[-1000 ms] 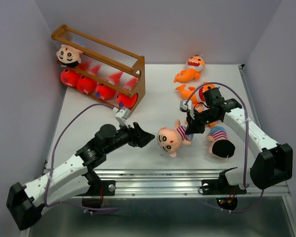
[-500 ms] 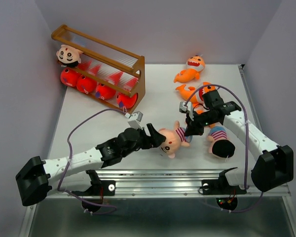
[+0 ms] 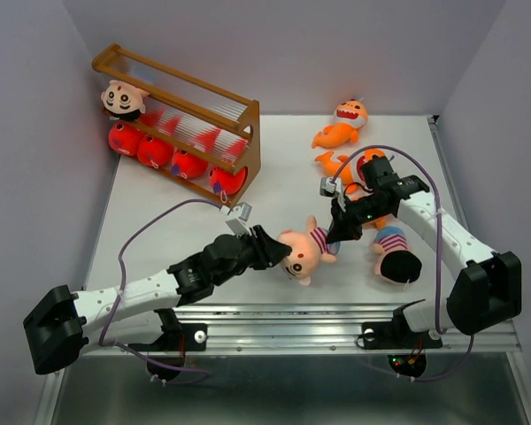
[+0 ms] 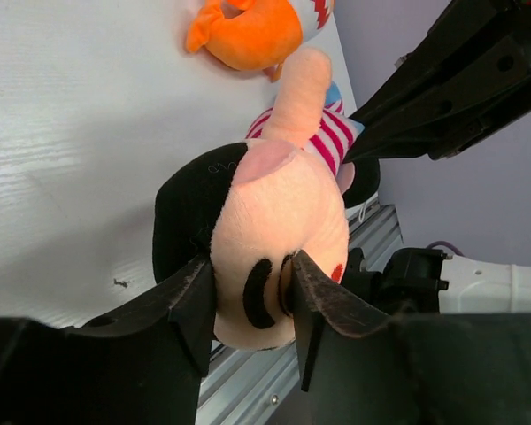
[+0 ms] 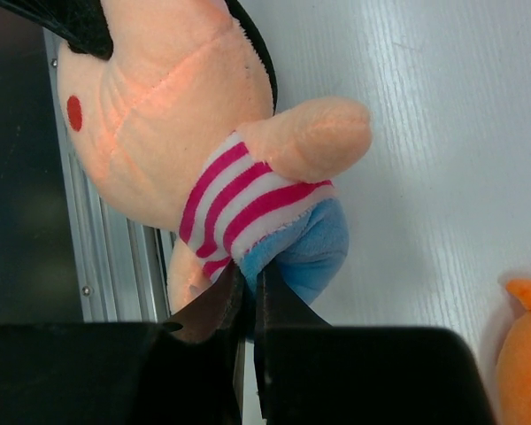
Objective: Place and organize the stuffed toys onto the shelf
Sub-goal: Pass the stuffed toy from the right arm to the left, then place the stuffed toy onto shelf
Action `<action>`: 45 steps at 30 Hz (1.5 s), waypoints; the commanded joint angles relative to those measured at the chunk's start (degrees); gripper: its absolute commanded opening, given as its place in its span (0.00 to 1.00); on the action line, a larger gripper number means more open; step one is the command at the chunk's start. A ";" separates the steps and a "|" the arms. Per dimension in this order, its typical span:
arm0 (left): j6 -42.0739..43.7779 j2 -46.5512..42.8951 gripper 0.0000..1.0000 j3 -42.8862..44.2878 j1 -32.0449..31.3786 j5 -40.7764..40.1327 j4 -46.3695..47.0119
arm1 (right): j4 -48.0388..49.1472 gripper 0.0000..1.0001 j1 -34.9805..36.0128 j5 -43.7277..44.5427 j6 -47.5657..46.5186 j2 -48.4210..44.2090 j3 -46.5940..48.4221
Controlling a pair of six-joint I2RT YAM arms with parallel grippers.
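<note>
A boy toy (image 3: 301,252) in a pink-striped shirt lies near the front middle of the tabletop (image 3: 159,212), caught between both arms. The left fingers (image 4: 190,305) are spread just enough to clasp its pale face, one on each side of a black eye. The right fingers (image 5: 208,312) are pressed nearly together, pinching the hem where the striped shirt meets the blue shorts. Whether the toy is touching the tabletop is hard to tell. The shelf (image 3: 250,146) stands at the back left with red sharks (image 3: 173,159) in a row on its lowest tier. Orange sharks (image 3: 341,124) lie at the back right.
</note>
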 commanded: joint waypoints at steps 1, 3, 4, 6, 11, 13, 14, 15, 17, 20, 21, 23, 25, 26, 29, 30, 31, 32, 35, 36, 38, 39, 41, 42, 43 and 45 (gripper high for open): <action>-0.67 -2.81 0.39 -0.88 -0.35 0.85 4.69 | -0.23 0.02 0.20 -3.16 0.69 0.97 3.35; -0.40 -3.25 0.20 -1.14 -0.35 1.02 4.78 | -0.06 0.03 0.20 -3.33 1.13 1.32 3.62; -0.14 -3.69 0.11 -1.15 -0.35 1.02 4.86 | 0.03 0.05 0.20 -3.42 1.31 1.41 3.71; 0.82 -4.22 0.00 -1.50 -0.26 0.85 4.78 | 0.21 0.11 0.20 -3.51 1.75 1.50 4.06; 4.16 -9.74 0.00 -1.41 -0.26 -2.22 -0.12 | 1.43 0.95 0.20 -1.58 4.99 0.63 5.29; 6.79 -13.77 0.00 0.96 0.61 -3.97 -8.35 | 3.10 1.00 0.20 2.53 7.98 -1.30 6.25; 7.93 -15.36 0.00 2.70 1.14 -4.42 -10.84 | 3.72 1.00 0.20 3.60 9.99 -2.62 7.13; 8.90 -17.21 0.00 3.50 1.84 -4.77 -13.65 | 4.51 1.00 -0.41 4.65 11.05 -3.33 7.31; 11.36 -22.72 0.00 5.35 4.74 -6.44 -21.48 | 7.23 1.00 -1.37 6.15 13.16 -4.64 7.31; 15.48 -28.54 0.00 10.18 10.86 -8.81 -32.64 | 10.40 1.00 -4.01 5.90 15.19 -6.14 5.56; 16.81 -29.26 0.00 12.89 12.64 -9.43 -35.19 | 11.19 1.00 -4.72 4.42 15.54 -6.41 4.51; 21.11 -29.62 0.00 15.37 17.30 -11.19 -40.30 | 13.04 1.00 -7.09 2.47 15.55 -6.23 1.52; 24.10 -26.83 0.00 19.14 20.63 -12.85 -43.02 | 13.39 1.00 -9.37 -0.25 14.59 -5.19 -0.33; 25.51 -25.41 0.00 20.38 21.52 -13.64 -43.64 | 13.39 1.00 -10.16 -1.04 14.23 -4.74 -0.77; 30.35 -19.96 0.00 24.42 24.69 -15.50 -43.39 | 13.39 1.00 -13.76 -5.78 12.83 -3.08 -2.44; 32.45 -17.77 0.00 25.91 27.66 -14.98 -42.08 | 13.48 1.00 -14.65 -8.75 12.21 -2.63 -2.88; 33.25 -17.75 0.00 26.71 29.43 -14.36 -41.20 | 13.48 1.00 -15.53 -10.17 11.95 -2.11 -3.41; 34.13 -15.75 0.00 27.33 31.45 -13.22 -40.41 | 13.39 1.00 -16.23 -11.41 11.68 -1.75 -3.93; 37.21 -11.44 0.00 29.61 41.72 -5.42 -36.63 | 13.22 1.00 -18.42 -12.47 11.07 -1.75 -5.08; 37.65 -8.55 0.00 30.66 47.75 -0.34 -35.05 | 13.30 1.00 -18.43 -12.47 10.46 -2.36 -6.04; 37.74 -5.81 0.00 31.72 53.59 4.95 -33.20 | 13.30 1.00 -18.43 -12.56 10.36 -2.72 -6.57; 37.31 -4.76 0.00 32.25 56.14 7.24 -31.89 | 13.13 1.00 -18.43 -12.91 10.28 -2.98 -6.66; 34.42 -2.73 0.00 32.34 62.62 15.68 -27.32 | 13.22 1.00 -18.43 -13.00 10.01 -3.59 -7.37; 33.18 -1.59 0.00 32.52 64.15 20.14 -24.69 | 13.22 1.00 -18.43 -13.09 10.01 -3.68 -7.37; 32.04 -0.97 0.00 32.69 65.55 22.10 -23.71 | 13.22 1.00 -18.43 -13.00 10.01 -3.68 -7.37; 29.40 0.26 0.00 33.48 68.20 25.09 -22.56 | 13.22 1.00 -18.43 -12.83 10.10 -3.68 -7.46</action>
